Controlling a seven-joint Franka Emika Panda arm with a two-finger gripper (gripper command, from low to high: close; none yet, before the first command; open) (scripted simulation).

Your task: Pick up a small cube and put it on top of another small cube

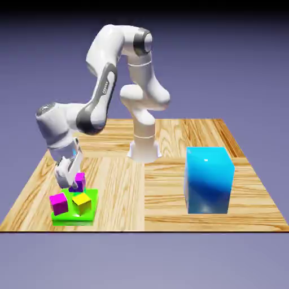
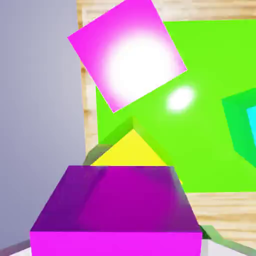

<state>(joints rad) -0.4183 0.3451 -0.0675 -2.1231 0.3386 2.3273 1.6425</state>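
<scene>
My gripper (image 1: pixel 73 182) is shut on a small magenta-purple cube (image 1: pixel 79 180) at the back of a green pad (image 1: pixel 72 217), at the exterior view's left. In the hand view this cube (image 2: pixel 117 210) fills the bottom and hides both fingertips. I cannot tell whether it is clear of the pad. A second magenta cube (image 1: pixel 58 203) (image 2: pixel 127 60) and a yellow cube (image 1: pixel 82 203) (image 2: pixel 131 150) rest on the pad in front of it. The cyan cube (image 2: pixel 251 122) shows only as a sliver at the hand view's right edge, in a darker green patch.
A big glossy blue block (image 1: pixel 209 180) stands on the wooden table (image 1: pixel 130 186) toward the exterior view's right, far from the pad. The robot's base (image 1: pixel 144 149) is near the table's middle. The pad lies near the table's front left corner.
</scene>
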